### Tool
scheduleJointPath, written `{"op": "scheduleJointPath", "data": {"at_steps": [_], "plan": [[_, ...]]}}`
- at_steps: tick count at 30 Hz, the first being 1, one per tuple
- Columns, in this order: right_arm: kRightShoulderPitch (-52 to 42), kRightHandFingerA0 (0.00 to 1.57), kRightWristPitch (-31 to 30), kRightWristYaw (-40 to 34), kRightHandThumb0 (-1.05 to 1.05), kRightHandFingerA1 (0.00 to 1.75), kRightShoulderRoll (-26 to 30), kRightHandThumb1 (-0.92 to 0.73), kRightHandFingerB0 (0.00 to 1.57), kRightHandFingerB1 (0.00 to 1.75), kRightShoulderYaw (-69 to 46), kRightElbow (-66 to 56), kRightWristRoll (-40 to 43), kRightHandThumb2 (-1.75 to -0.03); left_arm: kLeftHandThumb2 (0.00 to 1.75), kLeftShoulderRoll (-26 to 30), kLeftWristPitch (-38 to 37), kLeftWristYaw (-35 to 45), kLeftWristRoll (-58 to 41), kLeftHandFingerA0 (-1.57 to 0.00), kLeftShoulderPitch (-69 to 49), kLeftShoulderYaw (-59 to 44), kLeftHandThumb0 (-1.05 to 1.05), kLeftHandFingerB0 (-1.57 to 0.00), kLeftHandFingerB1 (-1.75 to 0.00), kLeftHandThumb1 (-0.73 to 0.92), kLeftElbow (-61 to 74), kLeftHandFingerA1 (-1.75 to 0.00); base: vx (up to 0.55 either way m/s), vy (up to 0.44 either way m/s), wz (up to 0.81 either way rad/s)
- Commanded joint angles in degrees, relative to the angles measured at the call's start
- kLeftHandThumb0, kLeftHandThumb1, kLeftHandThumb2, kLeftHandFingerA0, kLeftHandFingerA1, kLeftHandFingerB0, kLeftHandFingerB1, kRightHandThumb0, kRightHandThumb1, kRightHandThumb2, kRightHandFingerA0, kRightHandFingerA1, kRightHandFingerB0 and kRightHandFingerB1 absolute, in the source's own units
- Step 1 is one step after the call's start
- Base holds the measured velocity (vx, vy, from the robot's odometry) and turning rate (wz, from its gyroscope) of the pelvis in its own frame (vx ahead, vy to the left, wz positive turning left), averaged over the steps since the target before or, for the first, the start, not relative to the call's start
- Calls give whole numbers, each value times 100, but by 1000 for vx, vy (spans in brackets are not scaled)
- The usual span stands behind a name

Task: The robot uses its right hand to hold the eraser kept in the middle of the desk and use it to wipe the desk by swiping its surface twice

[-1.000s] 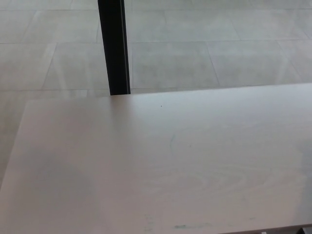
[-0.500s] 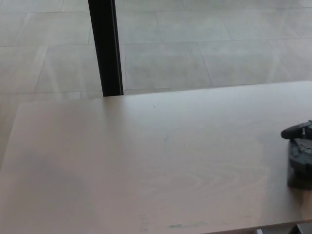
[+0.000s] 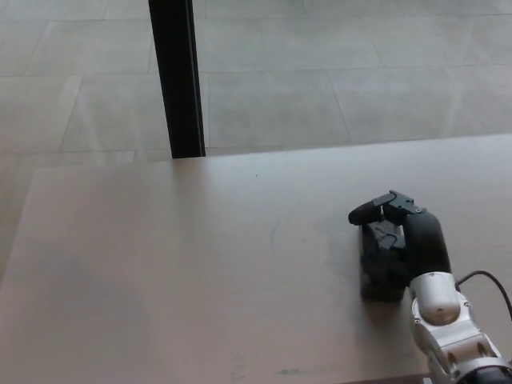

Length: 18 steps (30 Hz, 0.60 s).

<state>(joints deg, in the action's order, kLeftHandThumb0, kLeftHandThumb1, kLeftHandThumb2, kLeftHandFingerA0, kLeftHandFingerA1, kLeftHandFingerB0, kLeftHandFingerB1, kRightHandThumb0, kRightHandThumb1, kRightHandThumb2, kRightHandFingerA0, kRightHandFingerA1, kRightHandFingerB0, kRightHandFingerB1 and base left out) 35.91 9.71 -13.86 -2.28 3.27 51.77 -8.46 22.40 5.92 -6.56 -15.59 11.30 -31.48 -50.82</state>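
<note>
The robot's black right hand sits low on the pale wooden tabletop, fingers folded down over a dark rectangular block eraser, which lies flat on the surface under the palm. One finger sticks out to the left above the eraser's far end. The grip looks closed on the eraser, though the hand covers most of it. Behind the hand, the black forearm runs back toward the near right corner into a white and grey wrist casing, with a thin black cable looping off to its right.

To the left of the hand there is a faint curved smudge on the wood, and nearer the front edge a small greenish mark. Farther off, beyond the far edge and to the left, a black upright post rises from the grey tiled floor. The left hand does not show.
</note>
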Motion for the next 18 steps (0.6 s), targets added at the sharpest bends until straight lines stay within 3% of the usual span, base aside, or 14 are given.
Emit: {"op": "scheduleJointPath", "data": {"at_steps": [1, 2, 3, 4, 5, 7, 10, 13, 15, 16, 17, 18], "plan": [[-512, 94, -486, 301, -26, 175, -242, -54, 74, 165, 219, -73, -26, -102, 79, 29, -30, -10, -62, -41, 34, -10, -67, -33, -78, 92, 40, -105, 0, 0, 0], [-555, 94, -509, 306, -26, 175, -267, -54, 74, 165, 243, -129, -23, -102, 79, 37, -15, 3, -74, -41, 38, -9, -67, -33, -78, 92, 45, -105, 0, 0, 0], [-631, 120, -669, 374, -34, 138, -303, -52, 100, 126, 364, -228, -95, -111, 79, 30, -11, -6, -74, -41, 58, 2, -68, -33, -75, 92, 37, -103, 0, 0, 0], [-645, 120, -693, 382, -34, 138, -306, -52, 100, 126, 382, -250, -101, -111, 79, 29, -11, -7, -75, -41, 60, 4, -68, -33, -75, 92, 37, -103, 0, 0, 0], [-751, 96, -676, 410, -25, 175, -343, -57, 76, 155, 443, -384, -93, -103, 80, 52, -59, -28, 20, -45, 80, 89, -69, -36, -76, 92, 6, -105, 0, 0, 0], [-857, 93, -644, 489, -32, 175, -367, -63, 77, 154, 529, -531, -76, -93, 80, 70, -65, -24, 39, -45, 82, 130, -70, -37, -75, 92, 4, -101, 0, 0, 0], [-1060, 97, -440, 746, -30, 175, -464, -60, 79, 153, 709, -760, -9, -102, 80, 98, -47, -50, 84, -47, 94, 215, -69, -38, -73, 92, 18, -98, 0, 0, 0], [-1159, 99, -643, 812, -33, 175, -514, -60, 78, 150, 875, -1010, -64, -100, 80, 79, -32, -20, -42, -43, 149, 155, -70, -36, -74, 92, 0, -99, 0, 0, 0], [-1311, 99, -913, 895, -32, 175, -612, -55, 78, 155, 1007, -1320, -46, -101, 78, 89, -75, -125, 40, -51, 175, 203, -70, -40, -76, 92, -36, -101, 0, 0, 0], [-1396, 117, -940, 975, -29, 174, -642, -54, 74, 140, 1078, -1437, -27, -103, 79, 90, -75, -115, 27, -50, 186, 196, -71, -39, -76, 92, -39, -101, 0, 0, 0], [-1436, 100, -946, 1008, -32, 175, -633, -54, 80, 151, 1145, -1497, -63, -107, 80, 95, -71, -130, 51, -52, 195, 217, -70, -40, -76, 92, -43, -103, 0, 0, 0], [-1465, 100, -962, 1014, -32, 175, -615, -54, 80, 151, 1221, -1551, -124, -107, 80, 103, -67, -167, 97, -52, 205, 254, -70, -40, -76, 92, -50, -103, 0, 0, 0]]}}
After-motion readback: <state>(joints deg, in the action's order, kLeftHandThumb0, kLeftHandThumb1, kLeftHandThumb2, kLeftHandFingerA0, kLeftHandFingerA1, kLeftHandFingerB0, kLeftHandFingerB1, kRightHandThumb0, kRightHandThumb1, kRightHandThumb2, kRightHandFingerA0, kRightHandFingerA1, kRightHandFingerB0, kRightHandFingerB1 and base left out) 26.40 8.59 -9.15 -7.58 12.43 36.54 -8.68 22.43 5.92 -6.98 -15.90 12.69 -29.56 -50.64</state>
